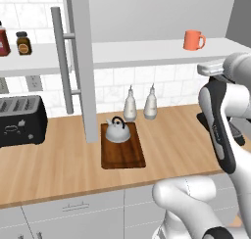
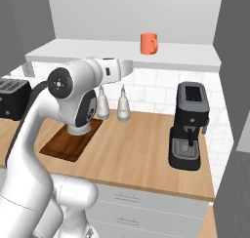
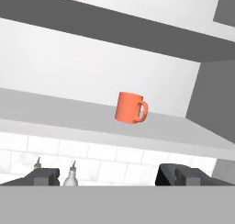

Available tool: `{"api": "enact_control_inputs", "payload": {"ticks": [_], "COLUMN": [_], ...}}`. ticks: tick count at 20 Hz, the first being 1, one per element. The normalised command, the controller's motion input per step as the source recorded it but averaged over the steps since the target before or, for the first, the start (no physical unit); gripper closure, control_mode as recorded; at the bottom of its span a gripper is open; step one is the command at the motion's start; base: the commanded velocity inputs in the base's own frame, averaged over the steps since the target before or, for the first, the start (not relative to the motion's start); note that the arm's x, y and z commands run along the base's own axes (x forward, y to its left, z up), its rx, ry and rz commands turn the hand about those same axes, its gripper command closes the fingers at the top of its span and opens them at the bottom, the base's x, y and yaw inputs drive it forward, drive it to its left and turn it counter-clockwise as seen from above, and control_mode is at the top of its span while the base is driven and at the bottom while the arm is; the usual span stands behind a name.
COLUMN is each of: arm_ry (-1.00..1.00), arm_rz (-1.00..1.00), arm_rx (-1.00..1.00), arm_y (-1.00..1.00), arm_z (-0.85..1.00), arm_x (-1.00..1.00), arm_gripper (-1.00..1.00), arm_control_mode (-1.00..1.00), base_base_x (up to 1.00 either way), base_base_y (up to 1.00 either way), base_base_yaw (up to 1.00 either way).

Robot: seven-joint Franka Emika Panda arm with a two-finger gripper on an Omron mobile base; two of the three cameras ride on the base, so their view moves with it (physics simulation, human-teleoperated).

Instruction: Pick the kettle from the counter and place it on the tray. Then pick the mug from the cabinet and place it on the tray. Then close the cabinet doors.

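Observation:
The silver-grey kettle stands on the rear half of the dark-brown tray, which lies on the light-wood counter. In the right base view my arm covers the back of the tray. Upright on the white shelf of the open cabinet is the orange mug. My gripper is open and empty, raised in front of the shelf. It faces the mug from a distance, handle to the right. One grey cabinet door hangs open over the counter's left part.
Two white bottles stand behind the tray against the tiled wall. A black toaster sits at the left and a black coffee machine at the right. Jars stand on the shelf's left end.

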Motion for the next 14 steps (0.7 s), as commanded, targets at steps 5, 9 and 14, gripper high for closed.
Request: {"api": "enact_control_inputs", "payload": {"ticks": [5,9,14], "arm_ry": [0.0,0.0,0.0], "arm_rz": [0.0,0.0,0.0], "arm_rx": [0.03,0.11,0.08], "arm_y": [-0.05,-0.21,-0.07], "arm_z": [0.01,0.14,0.04], "arm_x": [0.03,0.27,0.32], "arm_gripper": [-1.0,-1.0,-1.0], "arm_control_mode": [-1.0,-1.0,-1.0], "base_base_x": [0.0,0.0,0.0], "base_base_y": [0.0,0.0,0.0], "base_base_yaw": [0.0,0.0,0.0]}}
